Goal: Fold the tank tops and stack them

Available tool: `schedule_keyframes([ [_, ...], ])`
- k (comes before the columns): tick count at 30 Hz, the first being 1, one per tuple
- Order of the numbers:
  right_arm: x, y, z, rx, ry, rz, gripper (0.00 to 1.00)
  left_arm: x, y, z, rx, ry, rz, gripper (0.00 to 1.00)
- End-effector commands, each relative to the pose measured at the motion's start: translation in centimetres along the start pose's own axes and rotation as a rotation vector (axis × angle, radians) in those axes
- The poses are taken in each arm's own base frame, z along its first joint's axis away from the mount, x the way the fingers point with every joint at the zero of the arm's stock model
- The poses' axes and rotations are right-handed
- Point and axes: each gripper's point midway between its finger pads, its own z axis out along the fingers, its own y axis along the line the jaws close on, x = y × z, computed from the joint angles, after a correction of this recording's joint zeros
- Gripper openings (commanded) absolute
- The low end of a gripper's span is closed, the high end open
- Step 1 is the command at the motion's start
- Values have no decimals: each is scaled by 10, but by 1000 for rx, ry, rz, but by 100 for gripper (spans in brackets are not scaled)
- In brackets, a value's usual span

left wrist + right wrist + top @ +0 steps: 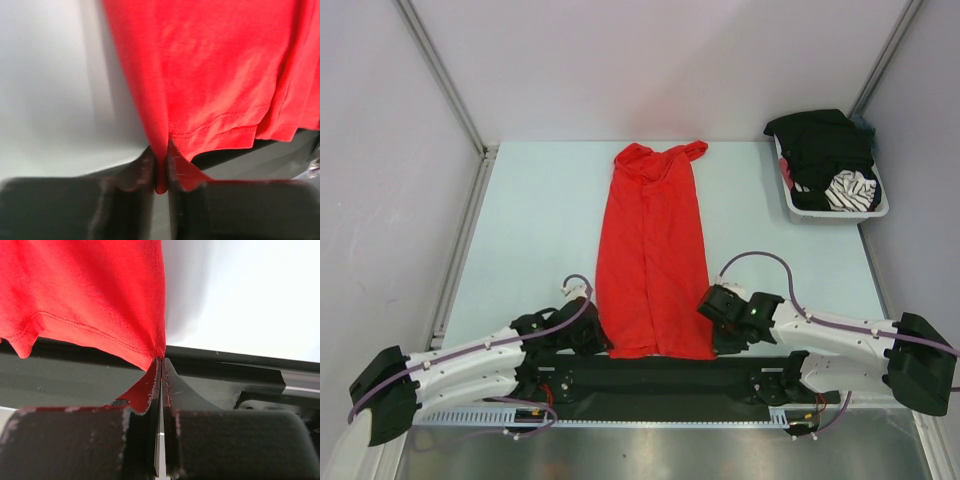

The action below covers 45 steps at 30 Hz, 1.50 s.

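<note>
The red tank top (653, 258) lies lengthwise on the table, folded into a long narrow strip, straps at the far end. My left gripper (594, 338) is shut on its near left hem corner; the left wrist view shows red fabric (210, 80) pinched between the jaws of the left gripper (161, 172). My right gripper (717, 335) is shut on the near right hem corner, seen in the right wrist view as red cloth (90, 300) entering the closed right gripper (161, 371). The black tank top (822, 145) lies heaped in the white basket.
The white basket (800, 210) stands at the far right corner and also holds a black-and-white striped cloth (850, 190). A black bar (660, 375) runs along the near table edge between the arm bases. Metal frame rails border the table's left and right sides.
</note>
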Motion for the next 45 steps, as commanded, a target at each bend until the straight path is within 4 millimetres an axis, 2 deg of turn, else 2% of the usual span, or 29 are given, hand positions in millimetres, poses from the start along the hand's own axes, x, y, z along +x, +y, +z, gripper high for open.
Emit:
schedule_keyframes([
  [1, -8, 0, -5, -3, -26, -31, 0, 32, 79, -4, -303, 107, 31, 10],
  [2, -9, 1, -6, -8, -30, -35, 0, 29, 80, -3, -313, 95, 33, 0],
  [7, -17, 8, -13, -22, -51, -63, 0, 17, 72, -13, -343, 60, 36, 0],
  [9, -25, 17, -19, -46, -75, -75, 0, 13, 72, -19, -365, 56, 42, 0],
  [12, -39, 31, -28, -77, -103, -99, 0, 4, 52, -24, -333, 47, 56, 0],
  [15, -60, 40, -35, -88, -134, -105, 0, -15, 27, -25, -291, -6, 61, 0],
  [18, -85, 41, -37, -92, -167, -110, 0, -41, 3, -21, -237, -66, 54, 0],
  [22, -128, 44, -44, -101, -226, -109, 0, -88, -26, -22, -195, -158, 74, 0],
  [24, -141, 44, -46, -99, -239, -108, 0, -104, -39, -24, -174, -193, 80, 0],
  [25, -148, 47, -47, -107, -251, -109, 0, -114, -49, -25, -165, -208, 104, 0],
  [30, -193, 57, -57, -132, -304, -112, 0, -156, -75, -23, -142, -261, 130, 0],
  [32, -207, 59, -54, -130, -309, -109, 0, -178, -85, -24, -144, -284, 144, 0],
  [33, -220, 65, -63, -148, -338, -117, 0, -192, -97, -29, -126, -312, 159, 0],
  [35, -237, 61, -59, -129, -341, -100, 0, -210, -98, -25, -143, -320, 155, 0],
  [36, -252, 66, -68, -139, -370, -96, 0, -218, -100, -25, -146, -329, 169, 1],
  [37, -262, 63, -63, -124, -366, -91, 0, -232, -109, -25, -142, -343, 169, 0],
  [38, -270, 62, -61, -120, -372, -86, 0, -243, -108, -25, -152, -354, 159, 0],
  [39, -286, 67, -71, -132, -409, -79, 0, -250, -109, -25, -158, -357, 169, 0],
  [40, -294, 65, -70, -126, -408, -76, 0, -262, -115, -23, -158, -367, 165, 0],
  [41, -304, 61, -61, -113, -395, -60, 0, -273, -113, -24, -167, -380, 155, 0],
  [42, -317, 65, -70, -123, -420, -59, 0, -284, -116, -20, -171, -390, 157, 0],
  [45, -343, 57, -56, -102, -412, -32, 0, -309, -111, -16, -195, -410, 140, 0],
])
